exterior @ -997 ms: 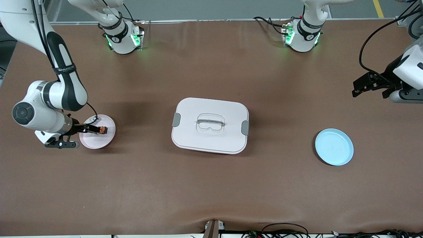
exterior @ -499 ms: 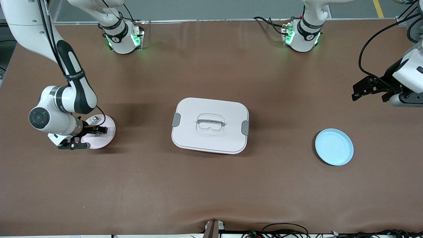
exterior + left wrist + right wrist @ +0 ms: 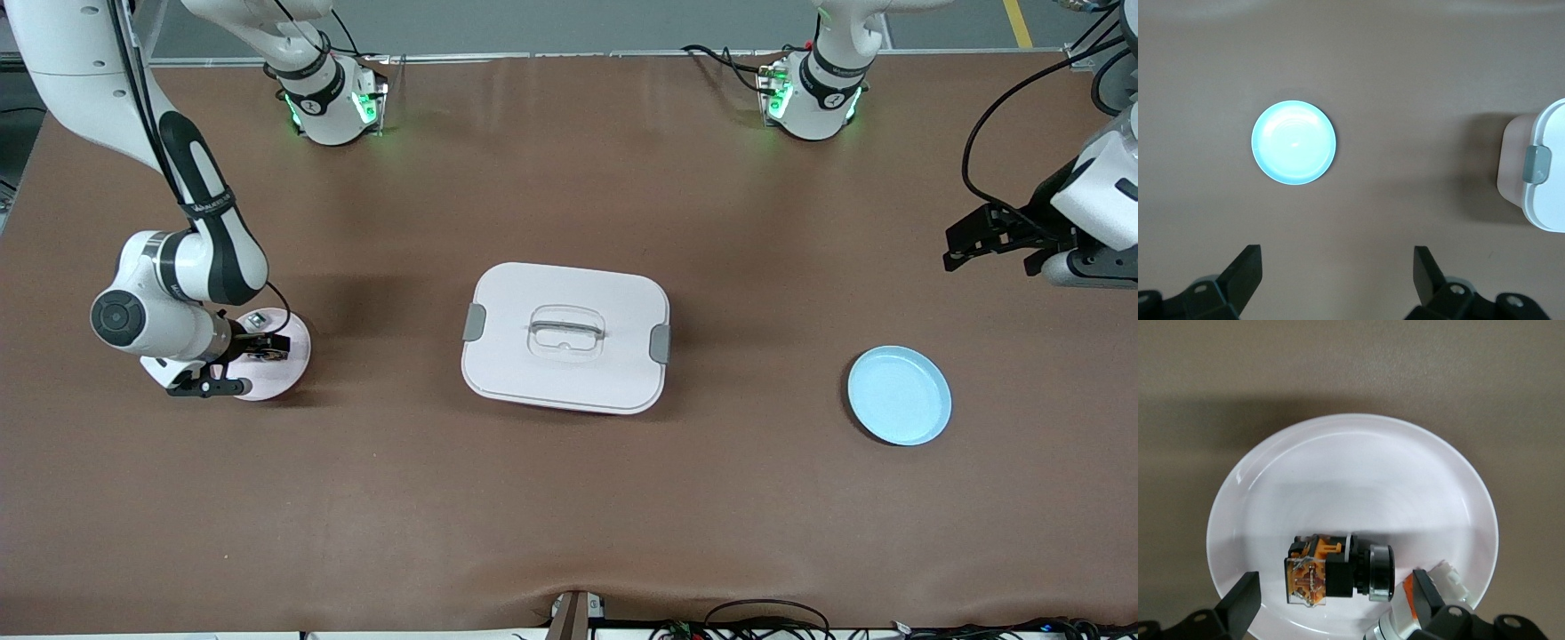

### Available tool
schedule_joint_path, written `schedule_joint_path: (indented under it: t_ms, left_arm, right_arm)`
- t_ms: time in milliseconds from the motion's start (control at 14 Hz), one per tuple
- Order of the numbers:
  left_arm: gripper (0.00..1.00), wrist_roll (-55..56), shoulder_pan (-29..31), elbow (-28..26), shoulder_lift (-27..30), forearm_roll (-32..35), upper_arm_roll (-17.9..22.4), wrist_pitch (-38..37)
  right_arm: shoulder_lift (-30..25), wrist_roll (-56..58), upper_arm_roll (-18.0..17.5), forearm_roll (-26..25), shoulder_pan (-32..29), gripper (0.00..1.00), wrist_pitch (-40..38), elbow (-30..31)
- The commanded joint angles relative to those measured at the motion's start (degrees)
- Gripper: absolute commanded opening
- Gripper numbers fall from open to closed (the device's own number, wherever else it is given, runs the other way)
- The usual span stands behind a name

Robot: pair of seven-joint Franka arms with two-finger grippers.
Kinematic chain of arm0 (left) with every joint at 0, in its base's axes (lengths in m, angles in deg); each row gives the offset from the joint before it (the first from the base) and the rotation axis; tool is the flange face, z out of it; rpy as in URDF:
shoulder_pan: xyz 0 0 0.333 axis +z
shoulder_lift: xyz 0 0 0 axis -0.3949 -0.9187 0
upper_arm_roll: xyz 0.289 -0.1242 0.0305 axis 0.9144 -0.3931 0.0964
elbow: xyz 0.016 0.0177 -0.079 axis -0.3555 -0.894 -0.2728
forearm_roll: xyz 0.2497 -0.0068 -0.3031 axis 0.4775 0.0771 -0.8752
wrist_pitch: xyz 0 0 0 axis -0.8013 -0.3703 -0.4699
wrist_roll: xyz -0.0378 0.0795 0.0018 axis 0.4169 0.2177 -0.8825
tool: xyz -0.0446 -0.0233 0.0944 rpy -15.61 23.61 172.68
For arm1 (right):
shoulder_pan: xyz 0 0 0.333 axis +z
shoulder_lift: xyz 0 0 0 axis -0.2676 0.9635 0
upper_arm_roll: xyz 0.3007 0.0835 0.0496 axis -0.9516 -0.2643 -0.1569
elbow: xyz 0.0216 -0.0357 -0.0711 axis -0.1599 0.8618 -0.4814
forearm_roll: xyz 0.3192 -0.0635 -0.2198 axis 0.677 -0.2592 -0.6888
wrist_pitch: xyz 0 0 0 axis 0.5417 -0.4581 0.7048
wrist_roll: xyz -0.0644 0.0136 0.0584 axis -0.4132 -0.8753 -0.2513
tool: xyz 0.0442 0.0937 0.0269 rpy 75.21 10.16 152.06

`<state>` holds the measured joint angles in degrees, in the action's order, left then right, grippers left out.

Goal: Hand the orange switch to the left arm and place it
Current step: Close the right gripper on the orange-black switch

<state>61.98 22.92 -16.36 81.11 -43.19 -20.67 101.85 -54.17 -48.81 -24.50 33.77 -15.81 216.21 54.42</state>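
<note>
The orange switch [image 3: 1331,570], a small black block with orange markings, lies on the pale pink plate [image 3: 1358,480] at the right arm's end of the table. My right gripper [image 3: 1336,583] is open just above the plate, its fingers [image 3: 1238,603] standing either side of the switch without touching it. In the front view this gripper [image 3: 265,348] covers the switch. The white box [image 3: 565,338] with grey latches sits mid-table. My left gripper [image 3: 965,240] waits open and empty in the air at the left arm's end, also shown in its wrist view [image 3: 1336,260].
A whitish-grey part with a red-orange bit [image 3: 1431,597] lies on the pink plate [image 3: 289,369] beside the switch, close to one right finger. A light blue plate [image 3: 899,396] sits between the box and the left arm's end, also in the left wrist view [image 3: 1293,142]. The box's corner [image 3: 1545,173] shows there too.
My right arm's wrist has swung toward the box and stands more upright over the pink plate, with the gripper down around the switch. My left gripper has shifted only slightly.
</note>
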Motion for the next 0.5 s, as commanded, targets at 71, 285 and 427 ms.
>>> schedule_joint_path:
  t_ms: [71, 285, 427]
  left_arm:
    - [1.00, -1.1, -0.1, -0.1, 0.1, -0.8, -1.0, 0.2]
    - [1.00, -1.0, -0.2, -0.1, 0.2, -0.9, -1.2, -0.2]
    - [1.00, -1.0, 0.2, -0.1, 0.1, -0.9, -1.7, -0.2]
  right_arm:
    - [-0.3, 0.2, 0.0, -0.6, -0.1, 1.00, 1.4, 1.3]
    - [0.5, 0.2, 0.0, -0.6, -0.1, 1.00, 2.1, 1.3]
    - [1.6, 0.2, 0.0, -0.6, -0.1, 1.00, 3.5, 1.3]
